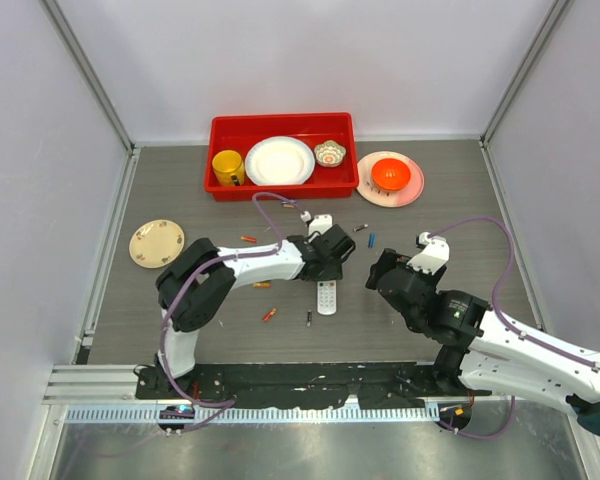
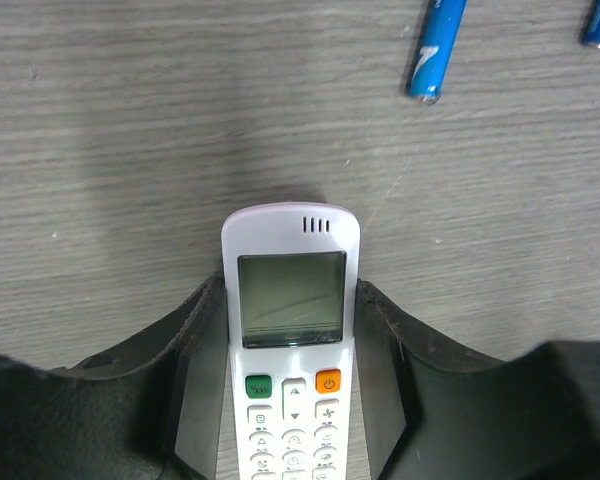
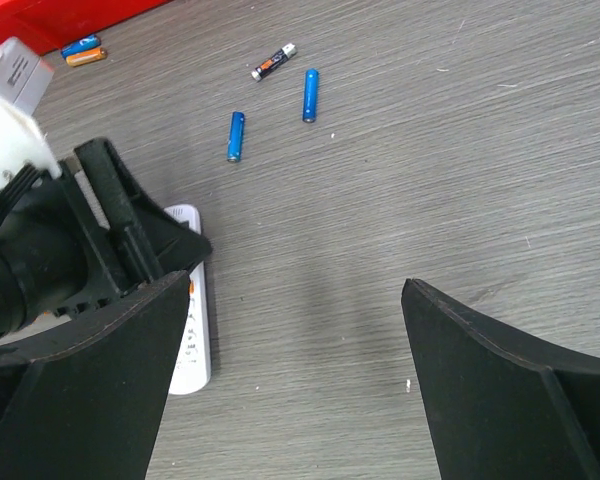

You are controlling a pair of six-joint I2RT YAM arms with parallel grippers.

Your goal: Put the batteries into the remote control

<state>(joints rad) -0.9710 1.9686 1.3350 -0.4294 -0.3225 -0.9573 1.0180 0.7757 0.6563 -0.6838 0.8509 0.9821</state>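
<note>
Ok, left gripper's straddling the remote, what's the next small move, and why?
Probably lift the remote control with the left gripper: its fingers already grip both long sides. The button side faces up, so it likely needs turning over.

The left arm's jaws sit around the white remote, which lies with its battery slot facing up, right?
Not quite. The left arm's jaws do sit around the white remote, but it lies with its screen and buttons facing up, as the left wrist view shows.
</note>
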